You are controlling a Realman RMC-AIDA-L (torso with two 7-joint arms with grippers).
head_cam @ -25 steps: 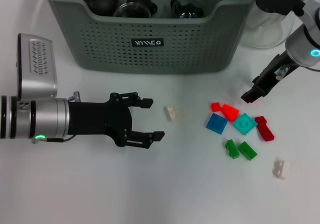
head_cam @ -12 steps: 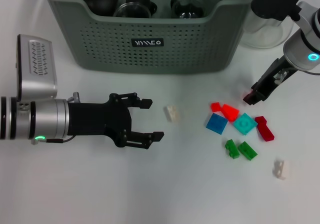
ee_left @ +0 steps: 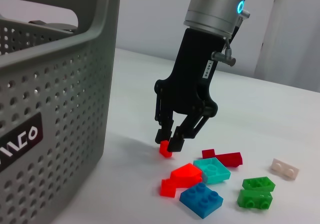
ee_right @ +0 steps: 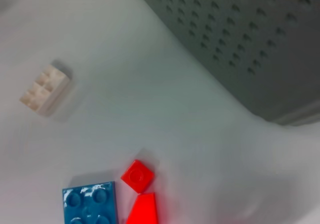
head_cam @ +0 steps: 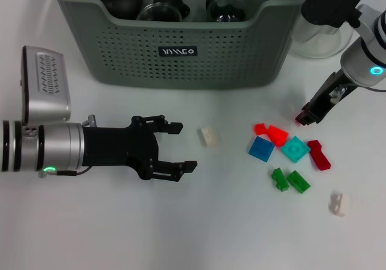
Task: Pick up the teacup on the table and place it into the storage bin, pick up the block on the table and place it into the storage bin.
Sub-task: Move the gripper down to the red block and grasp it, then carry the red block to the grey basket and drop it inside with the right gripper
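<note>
Desk (head_cam: 181, 234): a plain white desk; it carries everything here.
Storage bin (head_cam: 175, 35): the large grey-green plastic basket with perforated sides and a small black label stands at the far side of the desk. Several dark, glassy items already lie inside; I cannot tell for certain that they are teacups.
Left tool (head_cam: 178, 146): the black two-finger tool of the left arm lies low over the desk, its fingers wide apart and holding nothing. It has not shifted over the last second, so I judge it is parked.
Right tool (head_cam: 306, 116): compared with one second ago it has come down and moved a little away from the bin. In the left wrist view its fingertips are closing on a small red block (ee_left: 165, 148), which sits on the desk with a shadow beside it.
Loose blocks: a blue square plate (head_cam: 261, 149), a teal square (head_cam: 295, 149), two red pieces (head_cam: 271, 132), a dark red brick (head_cam: 318, 154), two green bricks (head_cam: 289, 179) and two white bricks (head_cam: 208, 136) lie on the desk, well apart from the bin.
Meaning for the task: the block seems not yet lifted, so the lift before the carry to the bin probably comes next. No teacup is visible on the desk.
</note>
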